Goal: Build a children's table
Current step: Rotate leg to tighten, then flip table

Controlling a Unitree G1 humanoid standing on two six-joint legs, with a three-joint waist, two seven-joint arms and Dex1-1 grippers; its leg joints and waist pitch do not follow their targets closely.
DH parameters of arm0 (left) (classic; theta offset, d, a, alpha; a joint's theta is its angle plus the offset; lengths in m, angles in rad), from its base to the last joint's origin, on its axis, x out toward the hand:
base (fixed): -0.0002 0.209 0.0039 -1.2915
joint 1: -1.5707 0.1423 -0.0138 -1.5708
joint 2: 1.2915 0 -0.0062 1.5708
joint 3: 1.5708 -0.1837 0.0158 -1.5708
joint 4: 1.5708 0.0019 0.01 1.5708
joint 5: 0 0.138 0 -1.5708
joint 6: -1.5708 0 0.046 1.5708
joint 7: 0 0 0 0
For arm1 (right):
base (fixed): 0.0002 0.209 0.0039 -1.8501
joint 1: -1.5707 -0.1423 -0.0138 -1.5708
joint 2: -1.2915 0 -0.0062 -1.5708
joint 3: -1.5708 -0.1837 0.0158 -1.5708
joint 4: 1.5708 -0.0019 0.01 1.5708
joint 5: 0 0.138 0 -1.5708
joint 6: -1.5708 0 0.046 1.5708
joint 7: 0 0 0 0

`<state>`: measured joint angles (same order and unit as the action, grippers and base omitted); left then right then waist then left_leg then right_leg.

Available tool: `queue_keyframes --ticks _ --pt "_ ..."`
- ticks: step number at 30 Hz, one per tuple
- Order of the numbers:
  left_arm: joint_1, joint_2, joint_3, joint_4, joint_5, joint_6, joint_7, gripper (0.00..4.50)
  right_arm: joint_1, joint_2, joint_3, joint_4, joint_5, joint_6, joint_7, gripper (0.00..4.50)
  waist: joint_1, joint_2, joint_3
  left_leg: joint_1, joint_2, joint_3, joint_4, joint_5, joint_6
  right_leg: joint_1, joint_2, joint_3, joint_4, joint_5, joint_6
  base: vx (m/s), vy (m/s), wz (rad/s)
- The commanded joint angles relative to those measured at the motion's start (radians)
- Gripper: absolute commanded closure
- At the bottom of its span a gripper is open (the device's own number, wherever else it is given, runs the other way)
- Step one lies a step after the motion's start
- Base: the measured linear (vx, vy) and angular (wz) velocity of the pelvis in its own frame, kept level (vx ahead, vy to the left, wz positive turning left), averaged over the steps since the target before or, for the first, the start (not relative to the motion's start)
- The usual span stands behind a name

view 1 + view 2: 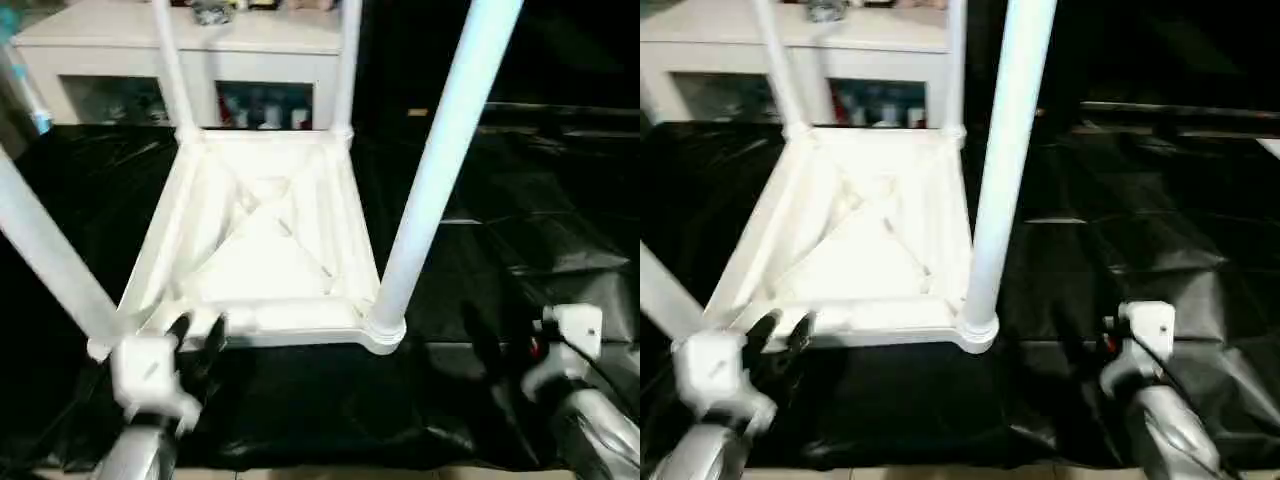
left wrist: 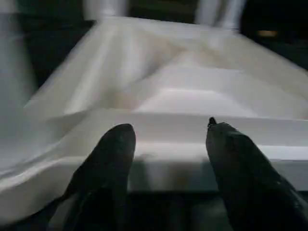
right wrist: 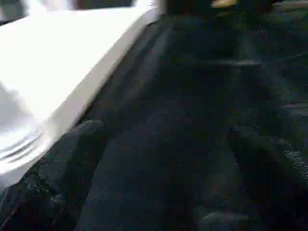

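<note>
Lying upside down on black sheeting (image 1: 520,250) before a white cabinet (image 1: 120,45), the children's table (image 1: 265,240) faces both released grippers.

Children's table (image 1: 265,250) upside down on black sheeting, ribbed white underside facing up. Four round white legs seated in the rounded corner sockets, all pointing upward; near right leg (image 1: 435,170) leans slightly. All-white plastic, rectangular top flat on the sheet
</note>
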<state>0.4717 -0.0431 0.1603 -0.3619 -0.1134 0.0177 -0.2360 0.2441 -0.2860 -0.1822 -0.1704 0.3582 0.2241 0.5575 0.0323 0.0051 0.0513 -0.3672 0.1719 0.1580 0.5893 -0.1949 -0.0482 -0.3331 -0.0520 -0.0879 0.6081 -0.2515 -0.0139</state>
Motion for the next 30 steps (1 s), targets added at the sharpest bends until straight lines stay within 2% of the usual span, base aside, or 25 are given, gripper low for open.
queue_keyframes --ticks 1,3,6,7,11,12,16,17,18,20,22,23,24,27,29,30 --pt "-0.005 -0.001 0.041 -0.004 -0.006 -0.029 0.040 1.46 0.003 -0.026 0.041 -0.056 0.037 0.021 0.085 0.00 0.005 -0.004 -0.020 -0.001 0.070 -0.034 -0.086 -0.369 0.033 -0.001 -0.106 0.074 -0.123 -0.401 -0.066 0.000 0.000 0.00" --pt "-0.009 -0.005 0.082 0.002 -0.004 -0.050 0.075 1.36 0.018 -0.054 0.085 -0.086 0.063 0.049 0.156 0.00 0.010 -0.006 -0.016 -0.001 0.073 -0.036 -0.088 -0.351 0.045 0.001 -0.104 0.073 -0.123 -0.386 -0.059 0.000 0.000 0.00" --pt "-0.019 0.007 0.102 -0.001 -0.008 -0.047 0.085 1.27 0.011 -0.067 0.118 -0.100 0.077 0.066 0.190 0.00 0.014 -0.007 -0.016 0.001 0.074 -0.036 -0.088 -0.332 0.045 -0.001 -0.104 0.073 -0.118 -0.363 -0.069 0.000 0.000 0.00" --pt "-0.035 0.021 0.113 0.005 -0.007 -0.045 0.088 1.08 -0.006 -0.067 0.137 -0.093 0.073 0.066 0.197 0.00 0.015 -0.009 -0.012 -0.001 0.075 -0.036 -0.090 -0.325 0.043 -0.004 -0.104 0.074 -0.116 -0.340 -0.074 0.000 0.000 0.00" --pt "-0.070 0.045 0.135 0.009 -0.016 -0.042 0.098 0.95 -0.037 -0.061 0.174 -0.084 0.071 0.067 0.216 0.00 0.021 -0.006 -0.017 0.004 0.078 -0.036 -0.088 -0.302 0.041 0.000 -0.102 0.073 -0.105 -0.250 -0.096 0.000 0.000 0.00" --pt "-0.089 0.059 0.138 0.016 -0.020 -0.032 0.095 0.76 -0.052 -0.054 0.189 -0.081 0.071 0.069 0.218 0.00 0.023 -0.008 -0.019 0.002 0.077 -0.036 -0.088 -0.295 0.042 0.002 -0.103 0.073 -0.103 -0.237 -0.099 0.000 0.000 0.00" --pt "-0.126 0.081 0.150 0.042 -0.025 -0.022 0.096 0.46 -0.067 -0.044 0.211 -0.074 0.065 0.069 0.215 0.00 0.032 -0.007 -0.019 0.005 0.078 -0.033 -0.087 -0.273 0.043 0.003 -0.105 0.074 -0.098 -0.196 -0.107 0.000 0.000 0.00" --pt "-0.138 0.085 0.158 0.051 -0.034 -0.011 0.101 0.46 -0.068 -0.042 0.215 -0.072 0.063 0.067 0.214 0.00 0.034 -0.001 -0.024 0.005 0.078 -0.034 -0.086 -0.265 0.040 0.006 -0.106 0.073 -0.095 -0.179 -0.111 0.000 0.000 0.00" --pt "-0.153 0.093 0.170 0.062 -0.045 0.002 0.107 0.20 -0.068 -0.041 0.221 -0.069 0.057 0.060 0.212 0.00 0.033 -0.004 -0.023 0.003 0.078 -0.033 -0.086 -0.264 0.040 0.006 -0.105 0.073 -0.095 -0.173 -0.112 0.000 0.000 0.00" --pt "-0.170 0.102 0.187 0.077 -0.055 0.020 0.118 0.12 -0.072 -0.038 0.224 -0.062 0.051 0.053 0.209 0.00 0.034 0.000 -0.024 0.004 0.076 -0.034 -0.086 -0.268 0.037 0.007 -0.105 0.073 -0.093 -0.166 -0.115 0.000 0.000 0.00" --pt "-0.199 0.112 0.218 0.099 -0.076 0.040 0.140 0.04 -0.084 -0.035 0.229 -0.044 0.039 0.039 0.202 0.00 0.032 -0.001 -0.023 0.003 0.076 -0.034 -0.086 -0.271 0.036 0.007 -0.106 0.072 -0.094 -0.169 -0.122 0.000 0.000 0.00" --pt "-0.199 0.112 0.218 0.099 -0.076 0.040 0.140 0.04 -0.084 -0.035 0.229 -0.044 0.039 0.039 0.202 0.00 0.031 0.005 -0.023 0.005 0.074 -0.034 -0.086 -0.279 0.032 0.006 -0.104 0.071 -0.094 -0.175 -0.125 0.000 0.000 0.00" --pt "-0.217 0.117 0.235 0.109 -0.091 0.052 0.152 0.04 -0.098 -0.029 0.233 -0.033 0.034 0.037 0.196 0.00 0.032 0.006 -0.024 0.005 0.074 -0.035 -0.085 -0.282 0.030 0.007 -0.105 0.071 -0.093 -0.177 -0.127 0.000 0.000 0.00" --pt "-0.228 0.112 0.252 0.103 -0.115 0.061 0.160 0.04 -0.126 -0.024 0.239 -0.012 0.025 0.032 0.187 0.00 0.032 0.004 -0.023 0.005 0.077 -0.036 -0.086 -0.279 0.028 0.007 -0.106 0.072 -0.091 -0.166 -0.139 0.000 0.000 0.00" --pt "-0.219 0.109 0.245 0.094 -0.114 0.065 0.160 0.04 -0.142 -0.021 0.243 -0.001 0.023 0.034 0.184 0.00 0.033 -0.002 -0.023 0.004 0.077 -0.034 -0.085 -0.262 0.037 0.008 -0.107 0.072 -0.088 -0.151 -0.140 0.000 0.000 0.00" --pt "-0.214 0.107 0.241 0.090 -0.115 0.067 0.162 0.04 -0.155 -0.018 0.247 0.009 0.023 0.034 0.184 0.00 0.033 -0.001 -0.023 0.003 0.077 -0.034 -0.085 -0.255 0.040 0.008 -0.107 0.072 -0.088 -0.147 -0.141 0.000 0.000 0.00"
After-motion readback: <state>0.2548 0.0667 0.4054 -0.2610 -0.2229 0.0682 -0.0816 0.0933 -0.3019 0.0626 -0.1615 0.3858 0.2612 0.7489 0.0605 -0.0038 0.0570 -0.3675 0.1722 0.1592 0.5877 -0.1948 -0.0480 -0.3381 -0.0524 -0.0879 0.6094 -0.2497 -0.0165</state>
